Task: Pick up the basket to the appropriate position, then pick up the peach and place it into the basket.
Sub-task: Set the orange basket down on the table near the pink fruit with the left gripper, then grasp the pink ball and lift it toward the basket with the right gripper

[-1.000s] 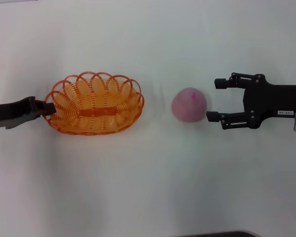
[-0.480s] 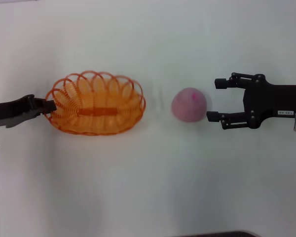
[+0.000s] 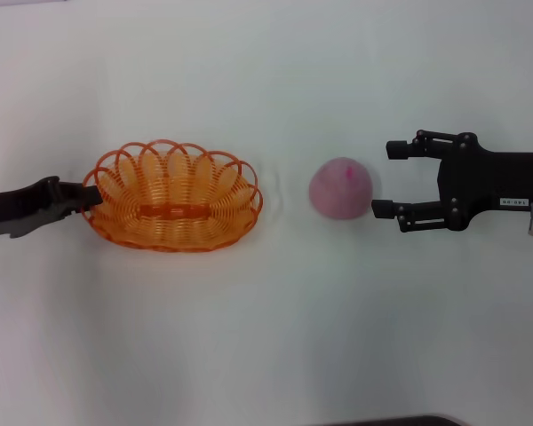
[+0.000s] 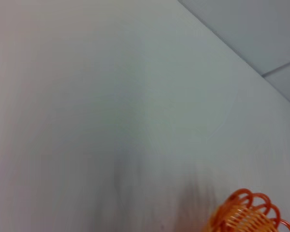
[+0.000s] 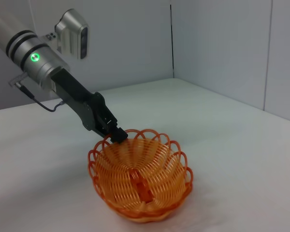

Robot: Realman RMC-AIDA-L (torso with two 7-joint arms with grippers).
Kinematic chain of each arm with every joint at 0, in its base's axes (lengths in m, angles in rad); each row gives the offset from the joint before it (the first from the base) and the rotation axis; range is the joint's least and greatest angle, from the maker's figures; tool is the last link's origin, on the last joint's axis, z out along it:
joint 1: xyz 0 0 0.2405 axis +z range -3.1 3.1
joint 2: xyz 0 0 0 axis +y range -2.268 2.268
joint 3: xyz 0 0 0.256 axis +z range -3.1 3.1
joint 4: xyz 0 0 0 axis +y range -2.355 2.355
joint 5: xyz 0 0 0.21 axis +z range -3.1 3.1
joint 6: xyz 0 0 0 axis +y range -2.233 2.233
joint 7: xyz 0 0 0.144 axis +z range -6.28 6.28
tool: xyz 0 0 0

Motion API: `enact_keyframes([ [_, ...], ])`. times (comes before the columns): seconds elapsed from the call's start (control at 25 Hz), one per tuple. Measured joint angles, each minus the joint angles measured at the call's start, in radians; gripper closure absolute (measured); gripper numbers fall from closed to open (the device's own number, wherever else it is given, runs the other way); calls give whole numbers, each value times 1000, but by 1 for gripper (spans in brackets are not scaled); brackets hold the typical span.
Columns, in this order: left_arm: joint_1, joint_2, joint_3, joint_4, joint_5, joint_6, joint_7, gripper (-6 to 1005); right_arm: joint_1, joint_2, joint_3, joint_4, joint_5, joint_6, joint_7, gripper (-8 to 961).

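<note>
Head view. The basket (image 3: 172, 197), an oval of orange wire with a looped rim, occupies the 9 o'clock half of the white worktop (image 3: 275, 337). The left claw (image 3: 91, 197) is clenched on a rim loop at the basket's 9 o'clock end; the right wrist view shows its dark fingers (image 5: 115, 134) pinching that loop, and the basket appears tipped there, though whether its base touches the worktop cannot be told. The peach (image 3: 341, 188), round and pink, rests on the worktop at 3 o'clock of the basket, clearly apart from it. The right claw (image 3: 384, 179) hangs just beyond the peach at its 3 o'clock side, fingers spread and empty, the lower fingertip almost at the fruit's edge.

Handling, as a judgement. The basket looks light and springy; a hold on one loop lets it swing and tilt, so it should be carried slowly and set down flat. The flat bar (image 5: 139, 186) across its bottom seems the stiffest part. The peach appears light, smooth and apt to roll; the fingers should close across its widest girth, level with the worktop, with moderate pressure.

Surroundings. The worktop is plain, matte and white. Pale wall panels (image 5: 217, 43) meet in a corner behind it, and the left wrist view shows mostly bare worktop with a few rim loops.
</note>
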Motion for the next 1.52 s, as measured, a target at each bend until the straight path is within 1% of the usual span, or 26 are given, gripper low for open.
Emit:
enact_keyframes([
  [0.36, 4, 0, -29, 0, -1, 54, 12, 841, 1, 0, 0, -1, 0, -2, 0, 43],
  [0.48, 5, 0, -41, 0, -2, 68, 23, 639, 1, 0, 0, -1, 0, -3, 0, 43],
  [0.68, 6, 2, -83, -1, -2, 86, 48, 520, 2, 0, 0, -2, 0, -3, 0, 43],
  [0.76, 5, 3, -94, -1, -2, 91, 55, 492, 2, 0, 0, -2, 0, -4, 0, 42],
  [0.8, -2, 8, -141, 0, -2, 113, 93, 478, 3, 0, 0, -2, 0, -5, 0, 42],
  [0.88, -5, 11, -158, 2, -2, 123, 116, 450, 3, 0, 0, -2, 0, -5, 0, 42],
  [0.96, -9, 14, -178, 9, 4, 136, 169, 432, 3, 1, 0, -2, 0, -5, 0, 42],
  [1.0, -10, 15, -192, 25, 15, 142, 235, 428, 4, 1, 0, -2, 0, -6, 0, 42],
  [1.04, -10, 15, -192, 25, 15, 142, 235, 425, 4, 1, 0, -2, 0, -6, 0, 42],
  [1.12, -10, 16, -213, 38, 20, 148, 303, 417, 5, 1, -1, -2, 0, -6, 0, 42],
  [1.28, -9, 18, -284, 45, 1, 221, 526, 402, 7, 3, -2, -2, 0, -6, 0, 42],
  [1.32, -8, 17, -287, 45, -1, 234, 561, 398, 7, 3, -3, -2, 0, -6, 0, 42],
  [1.4, -1, 14, -293, 37, -7, 284, 735, 391, 8, 3, -3, -2, 0, -7, 0, 42],
  [1.44, -1, 14, -293, 37, -7, 284, 735, 387, 8, 3, -3, -2, 0, -8, 0, 42],
  [1.52, 1, 13, -289, 24, -5, 295, 790, 380, 8, 3, -2, -2, 0, -9, 0, 41],
])
